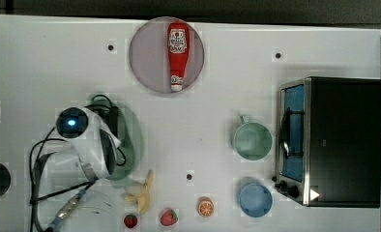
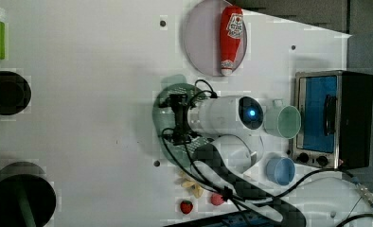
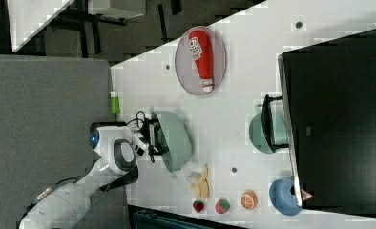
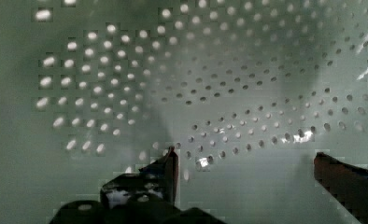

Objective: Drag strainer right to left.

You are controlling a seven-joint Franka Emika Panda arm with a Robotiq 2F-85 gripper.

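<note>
In the wrist view we see our gripper (image 4: 245, 163) with its two dark fingers spread wide apart and nothing between them, set deep inside the large pale mint-green oval plastic strainer (image 4: 182, 84), whose hole-dotted floor lies close beneath the tips. Whether the tips touch that floor we cannot tell.

In the right view the strainer (image 3: 176, 138) sits near the middle of the white table (image 3: 253, 62), with the white arm reaching in over its rim from the right view's left. In the top view the strainer (image 1: 133, 140) lies under the arm at the top view's left, well apart from the round mint-green cup (image 1: 252, 140) and the small round blue bowl (image 1: 255, 199), which stand beside the black and silver toaster oven (image 1: 343, 140). A red ketchup bottle (image 1: 178, 55) lies on a round grey plate (image 1: 145, 58) beyond, and a toy banana (image 1: 142, 193), two strawberries and an orange slice lie along the near edge, the banana just beside the strainer.

We judge that we are at the dragging step: the claw is placed inside the strainer, taking it along. This move, as we see it, calls for pressing a finger against the inner wall and sliding steadily sideways, staying low so the strainer does not tip, and keeping clear of the banana.
</note>
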